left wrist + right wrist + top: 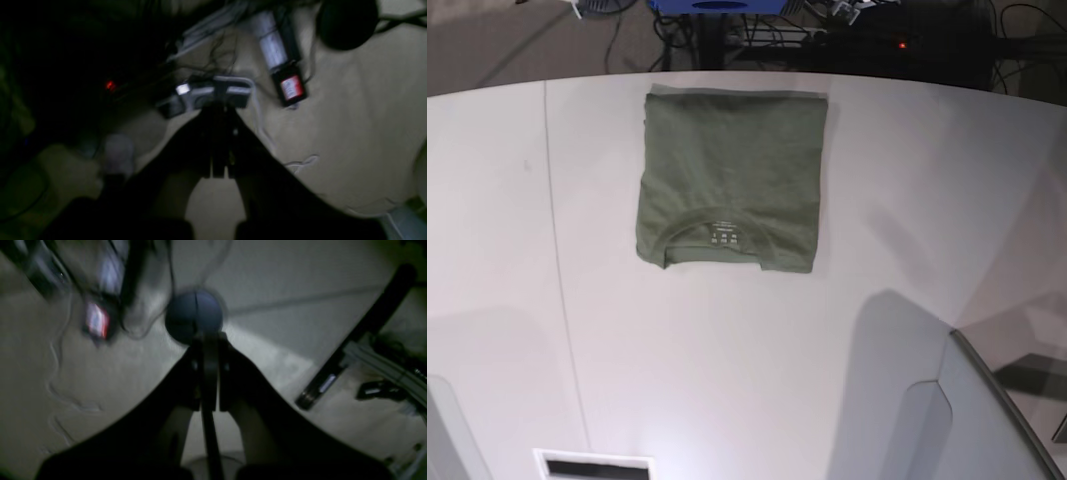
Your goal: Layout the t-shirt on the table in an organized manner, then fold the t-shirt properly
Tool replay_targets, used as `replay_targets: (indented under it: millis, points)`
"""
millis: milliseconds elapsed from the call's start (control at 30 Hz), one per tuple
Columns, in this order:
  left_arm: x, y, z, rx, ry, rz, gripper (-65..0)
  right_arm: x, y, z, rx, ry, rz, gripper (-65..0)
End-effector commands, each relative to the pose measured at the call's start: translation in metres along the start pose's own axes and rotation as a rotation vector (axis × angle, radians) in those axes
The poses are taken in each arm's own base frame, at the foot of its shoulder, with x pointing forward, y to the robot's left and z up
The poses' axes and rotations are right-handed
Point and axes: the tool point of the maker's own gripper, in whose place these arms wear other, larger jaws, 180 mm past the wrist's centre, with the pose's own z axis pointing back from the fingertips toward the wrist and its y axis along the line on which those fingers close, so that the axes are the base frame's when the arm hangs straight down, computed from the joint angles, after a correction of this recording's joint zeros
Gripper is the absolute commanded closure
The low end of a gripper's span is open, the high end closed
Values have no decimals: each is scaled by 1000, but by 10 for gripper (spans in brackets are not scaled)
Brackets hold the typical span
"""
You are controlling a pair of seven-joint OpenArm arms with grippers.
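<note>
The olive-green t-shirt lies folded into a neat rectangle at the far middle of the white table. Its round collar with small white printing faces the near side. Neither gripper reaches the shirt, and only parts of the arms show at the top edge of the base view. In the left wrist view my left gripper is shut with nothing in it, over dim floor and cables. My right gripper is likewise shut and empty, in front of a dark round object. Both wrist views are dark and blurred.
A thin seam line runs down the table's left part. Beyond the curved far edge sit cables and dark equipment. A grey panel-like object is at the bottom right. A white plate with a dark slot sits at the near edge.
</note>
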Motion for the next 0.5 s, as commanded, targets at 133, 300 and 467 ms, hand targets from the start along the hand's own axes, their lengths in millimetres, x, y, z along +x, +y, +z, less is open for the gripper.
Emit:
replay_targets:
  millis: [133,300,467]
  points:
    - [4,5,0,-1,-15,-19,0,-16,9,8,-44,44,-135,0]
    - [-2,9,3,5,-7,-24,0,-18,5,8,-71,52,-186,0]
    - [-2,17,5,19,-16,-35,0,-15,6,7,-67,47,-181,0]
